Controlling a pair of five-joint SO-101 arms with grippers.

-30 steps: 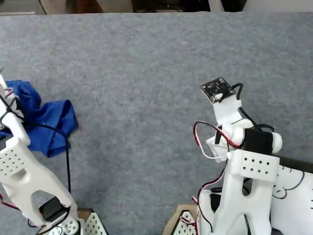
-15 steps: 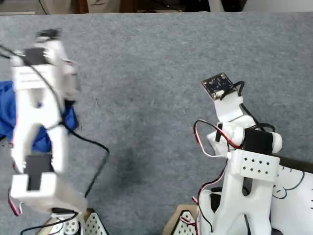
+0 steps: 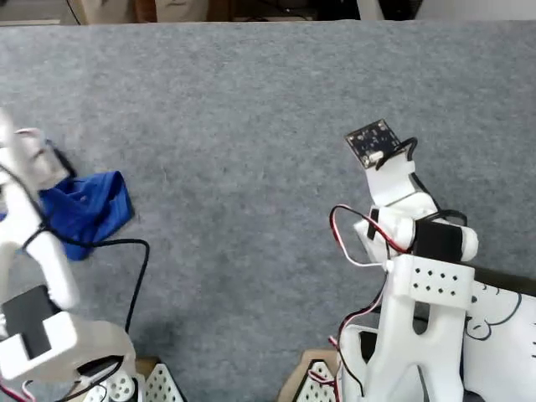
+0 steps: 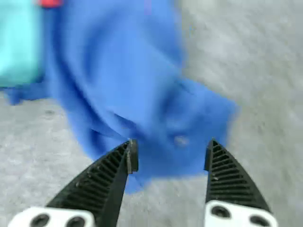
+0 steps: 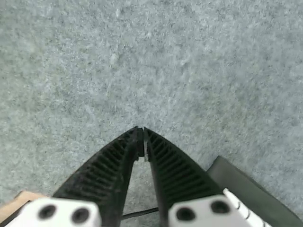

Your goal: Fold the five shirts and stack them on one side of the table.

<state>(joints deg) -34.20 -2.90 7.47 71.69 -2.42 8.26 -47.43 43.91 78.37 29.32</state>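
A crumpled blue shirt (image 3: 87, 209) lies on the grey mat (image 3: 251, 126) near the left edge. My left arm (image 3: 33, 251) stands beside and partly over it. In the left wrist view my left gripper (image 4: 171, 153) is open just above the blue shirt (image 4: 137, 90), with nothing between its fingers. A turquoise cloth (image 4: 19, 42) with a red bit lies just beyond the blue one. My right arm (image 3: 419, 243) stands at the near right. My right gripper (image 5: 143, 137) is shut and empty over bare mat.
A white sheet-like item with dark line marks (image 3: 502, 327) lies at the near right corner beside the right arm's base, with a black edge (image 5: 236, 182) next to it. The mat's middle and far side are bare grey.
The left arm swung up over the blue shirt and came back to the left edge. The part of the shirt in view lies much as before. The right arm has stayed put.
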